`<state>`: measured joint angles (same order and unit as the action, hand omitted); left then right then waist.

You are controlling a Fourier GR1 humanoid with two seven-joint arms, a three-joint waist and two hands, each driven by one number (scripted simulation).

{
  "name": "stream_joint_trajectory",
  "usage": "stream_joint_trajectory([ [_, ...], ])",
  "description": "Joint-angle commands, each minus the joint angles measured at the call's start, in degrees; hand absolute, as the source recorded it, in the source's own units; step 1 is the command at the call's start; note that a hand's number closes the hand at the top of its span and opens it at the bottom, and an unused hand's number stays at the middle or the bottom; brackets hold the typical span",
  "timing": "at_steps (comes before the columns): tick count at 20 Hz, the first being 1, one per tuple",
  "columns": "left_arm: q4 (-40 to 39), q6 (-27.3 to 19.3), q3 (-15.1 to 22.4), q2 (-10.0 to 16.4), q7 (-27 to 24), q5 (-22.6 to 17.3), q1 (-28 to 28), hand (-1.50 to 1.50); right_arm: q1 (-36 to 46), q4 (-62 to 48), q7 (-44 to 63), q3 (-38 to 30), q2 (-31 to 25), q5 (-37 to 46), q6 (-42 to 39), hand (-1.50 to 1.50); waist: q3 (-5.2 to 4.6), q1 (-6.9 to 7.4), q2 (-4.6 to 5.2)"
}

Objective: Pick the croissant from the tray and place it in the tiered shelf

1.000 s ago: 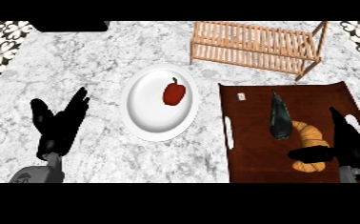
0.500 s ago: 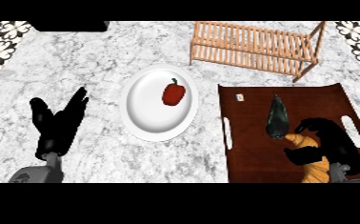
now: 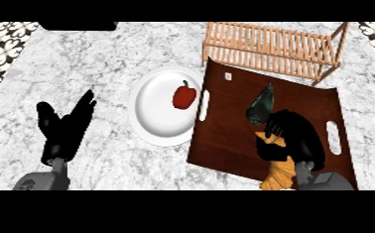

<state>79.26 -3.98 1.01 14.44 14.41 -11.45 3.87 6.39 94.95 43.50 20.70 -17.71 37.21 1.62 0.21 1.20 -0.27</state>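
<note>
Grey-veined marble counter (image 3: 110, 53) with three things standing on it

A round white plate (image 3: 157, 125) sits near the middle; the dark brown tray (image 3: 227, 138) lies at an angle to its right, its left edge reaching the plate's right rim, and the pale wooden tiered shelf (image 3: 271, 46) stands at the far right, just behind the tray's far corner

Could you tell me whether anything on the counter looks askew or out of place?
Yes: the brown tray sits skewed on the counter. Its left edge appears to overlap the white plate's rim, and its far corner lies by the wooden shelf. The right hand is curled round the croissant on it.
</note>
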Motion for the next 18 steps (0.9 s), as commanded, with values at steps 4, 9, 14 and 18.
stream_joint_trajectory([
  [4,-2.5,-0.9,2.0,-2.6,-0.2,1.5,-1.8,0.0,16.7,2.5,8.8,11.8,15.6,6.0,-2.8,1.5,-0.32,0.08,0.18],
  [9,-1.1,0.4,-0.9,0.2,3.9,-0.8,-0.7,0.0,28.0,8.7,17.3,8.2,16.5,12.0,-6.1,1.5,-0.27,-1.03,-0.05],
  [14,-3.6,0.8,-0.6,-1.3,0.5,0.0,-1.6,0.0,39.8,13.6,30.7,6.4,17.6,14.6,-10.2,1.5,-0.35,-1.24,-0.07],
  [18,-4.1,1.9,-1.9,0.0,0.0,-0.4,-1.6,0.0,48.1,14.8,31.9,-2.6,17.7,12.6,-18.7,1.5,-0.37,-1.63,-0.1],
])
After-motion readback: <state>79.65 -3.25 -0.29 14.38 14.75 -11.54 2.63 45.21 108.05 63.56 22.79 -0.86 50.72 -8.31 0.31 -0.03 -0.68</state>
